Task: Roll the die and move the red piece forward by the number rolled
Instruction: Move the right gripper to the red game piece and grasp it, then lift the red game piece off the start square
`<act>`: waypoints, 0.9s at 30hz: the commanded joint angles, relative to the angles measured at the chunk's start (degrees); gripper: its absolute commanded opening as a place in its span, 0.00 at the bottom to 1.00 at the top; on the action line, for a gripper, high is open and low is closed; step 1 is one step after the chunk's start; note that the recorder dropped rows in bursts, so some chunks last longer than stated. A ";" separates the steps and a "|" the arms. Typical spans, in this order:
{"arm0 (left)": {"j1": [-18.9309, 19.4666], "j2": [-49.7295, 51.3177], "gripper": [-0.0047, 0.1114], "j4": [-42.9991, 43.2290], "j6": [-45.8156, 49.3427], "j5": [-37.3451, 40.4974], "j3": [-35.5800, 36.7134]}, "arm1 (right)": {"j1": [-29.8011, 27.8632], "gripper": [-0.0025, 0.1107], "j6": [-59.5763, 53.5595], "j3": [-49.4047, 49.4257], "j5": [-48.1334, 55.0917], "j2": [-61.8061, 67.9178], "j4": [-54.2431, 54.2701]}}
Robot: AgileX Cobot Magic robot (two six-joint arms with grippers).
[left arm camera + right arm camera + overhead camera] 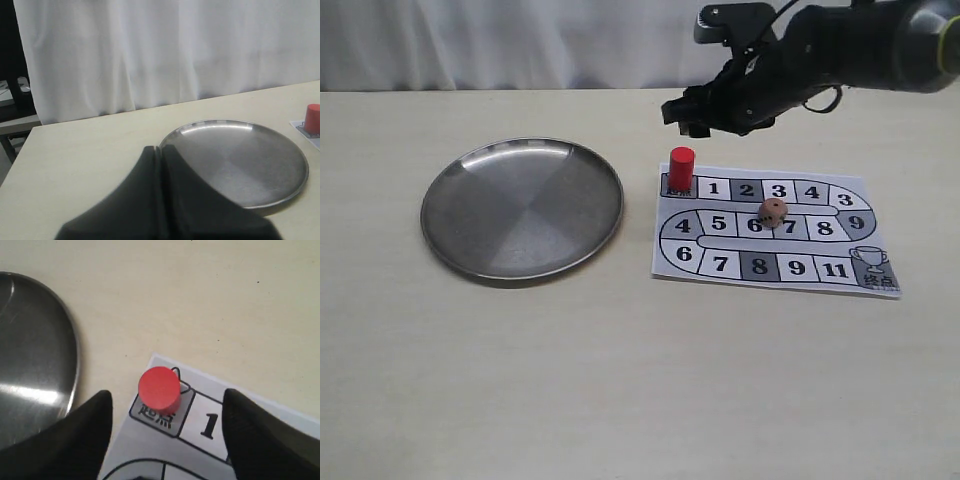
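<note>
The red piece stands upright on the grey start square at the far-left corner of the numbered paper board. The tan die rests on the board's middle row, between squares 6 and 7. My right gripper hovers open just above and behind the red piece, its black fingers apart on either side of it without touching. My left gripper is shut with nothing in it, over the table beside the plate; the exterior view does not show it. The red piece shows at the left wrist view's edge.
A round steel plate lies left of the board. White curtain hangs behind the table. The right arm reaches in from the upper right.
</note>
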 commanded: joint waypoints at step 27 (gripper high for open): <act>-0.14 -0.06 0.04 0.00 -0.05 -0.52 0.10 | -0.04 0.06 -3.52 -12.66 3.04 16.90 0.17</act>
